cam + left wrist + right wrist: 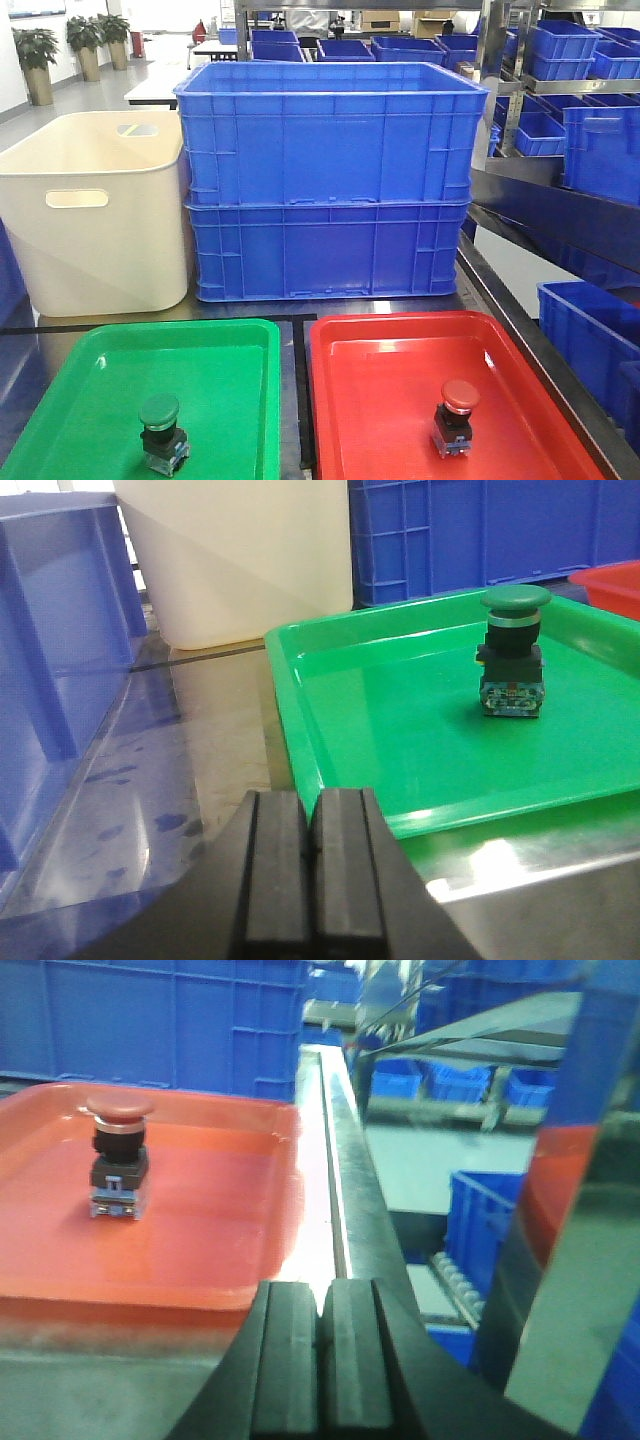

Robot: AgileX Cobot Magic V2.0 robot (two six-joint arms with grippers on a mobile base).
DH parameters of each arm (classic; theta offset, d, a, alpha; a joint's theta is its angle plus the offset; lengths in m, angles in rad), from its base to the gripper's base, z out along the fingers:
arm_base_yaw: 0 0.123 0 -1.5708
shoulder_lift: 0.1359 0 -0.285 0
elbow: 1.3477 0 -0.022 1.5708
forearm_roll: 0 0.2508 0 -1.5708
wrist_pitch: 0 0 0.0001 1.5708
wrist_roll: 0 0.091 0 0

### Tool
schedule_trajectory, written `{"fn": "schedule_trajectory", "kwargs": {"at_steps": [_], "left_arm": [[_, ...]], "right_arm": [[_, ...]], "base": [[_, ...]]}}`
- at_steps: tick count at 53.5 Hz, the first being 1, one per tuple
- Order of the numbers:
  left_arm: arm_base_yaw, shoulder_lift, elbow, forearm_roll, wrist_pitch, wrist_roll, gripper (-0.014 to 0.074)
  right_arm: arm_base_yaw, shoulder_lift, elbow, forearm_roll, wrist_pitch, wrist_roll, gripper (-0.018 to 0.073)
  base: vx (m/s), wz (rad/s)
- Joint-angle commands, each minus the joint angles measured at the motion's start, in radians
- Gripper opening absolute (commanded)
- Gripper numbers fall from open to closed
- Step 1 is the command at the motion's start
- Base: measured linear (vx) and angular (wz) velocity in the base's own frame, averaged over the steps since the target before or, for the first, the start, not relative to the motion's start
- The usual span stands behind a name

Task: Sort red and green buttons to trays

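The green button (161, 432) stands upright in the green tray (230, 350). The red button (456, 416) stands upright in the red tray (400, 345). Neither gripper shows in the front view. In the left wrist view my left gripper (310, 865) is shut and empty, near the tray's front left corner (330, 800), with the green button (512, 650) ahead to the right. In the right wrist view my right gripper (322, 1355) is shut and empty, by the red tray's near right corner (240, 1280); the red button (118, 1158) stands ahead to the left.
Two stacked deep blue crates (330, 190) stand behind the trays, with a cream tub (95, 210) to their left. A blue crate wall (50, 670) stands left of the green tray. The table's metal edge (340, 1190) runs along the red tray's right side, with blue crates (590, 340) below it.
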Motion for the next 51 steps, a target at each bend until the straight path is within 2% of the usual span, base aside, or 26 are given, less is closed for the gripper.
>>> {"fn": "schedule_trajectory", "kwargs": {"at_steps": [1,7,51], "left_arm": [[-0.001,-0.002,-0.026,0.000,-0.079,-0.008,-0.0004],[-0.001,-0.002,-0.026,0.000,-0.079,-0.008,-0.0004],[-0.001,-0.002,-0.026,0.000,-0.079,-0.008,-0.0004]], "right_arm": [[-0.009,-0.084,0.015,-0.029,-0.095,0.034,-0.0012],[-0.005,-0.083,0.039,-0.026,-0.128,0.066,-0.0012],[-0.005,-0.088,0.039,-0.029,-0.122,0.066,-0.0012]], "base": [[0.00,0.00],[0.00,0.00],[0.00,0.00]]}}
